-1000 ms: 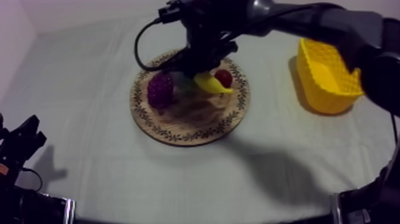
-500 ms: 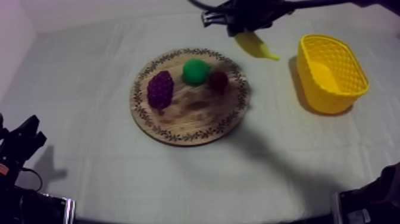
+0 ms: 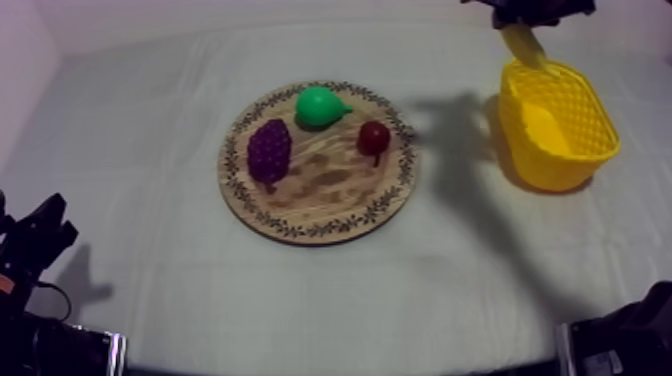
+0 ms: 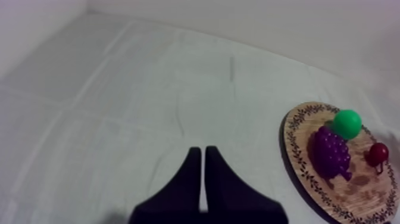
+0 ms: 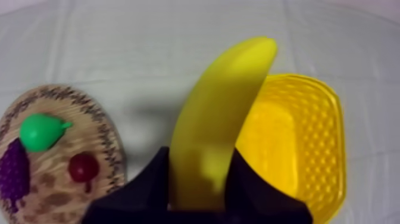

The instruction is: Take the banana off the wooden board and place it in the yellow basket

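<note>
My right gripper [image 3: 530, 17] hangs at the far right, shut on the yellow banana [image 3: 523, 44], just above the far-left rim of the yellow basket [image 3: 563, 125]. Seen from the right wrist, the banana [image 5: 221, 113] stands up between the black fingers [image 5: 146, 184], its tip over the far-left rim of the basket [image 5: 303, 137]. The round wooden board [image 3: 318, 195] holds a green pear [image 3: 320, 105], purple grapes [image 3: 269, 150] and a small red fruit [image 3: 374, 137]. My left gripper [image 4: 202, 158] is shut, resting low at the left [image 3: 40, 235].
The board [image 4: 303, 173] with grapes [image 4: 331, 152], pear [image 4: 346, 123] and red fruit [image 4: 377, 154] lies ahead-right of the left gripper. Bare cloth lies between board and basket. The right arm's base [image 3: 620, 340] sits at the near right corner.
The right gripper lifted the banana off the board and carried it right, from the board's far side to above the basket's rim. The pear now shows uncovered. The left arm stayed still.
</note>
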Action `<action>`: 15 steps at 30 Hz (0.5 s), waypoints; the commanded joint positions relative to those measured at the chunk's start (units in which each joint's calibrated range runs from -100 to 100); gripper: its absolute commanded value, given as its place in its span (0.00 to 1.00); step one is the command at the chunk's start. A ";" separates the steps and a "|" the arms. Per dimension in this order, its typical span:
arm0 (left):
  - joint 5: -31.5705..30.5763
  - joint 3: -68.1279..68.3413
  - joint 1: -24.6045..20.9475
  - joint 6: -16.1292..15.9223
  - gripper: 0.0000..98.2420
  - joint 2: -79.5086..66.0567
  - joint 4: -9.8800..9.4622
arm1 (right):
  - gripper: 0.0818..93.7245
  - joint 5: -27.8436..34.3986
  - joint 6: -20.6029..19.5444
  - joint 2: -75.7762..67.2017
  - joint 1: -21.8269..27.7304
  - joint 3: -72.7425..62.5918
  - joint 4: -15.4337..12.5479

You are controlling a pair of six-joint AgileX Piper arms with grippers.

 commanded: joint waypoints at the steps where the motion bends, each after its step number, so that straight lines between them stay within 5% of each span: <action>1: -0.01 -0.04 -0.01 0.01 0.00 -0.05 0.00 | 0.11 -0.78 0.28 -0.22 2.84 1.41 0.22; 15: -0.01 -0.04 -0.01 0.01 0.00 -0.05 0.00 | 0.11 -5.80 -0.98 2.26 9.22 12.45 4.18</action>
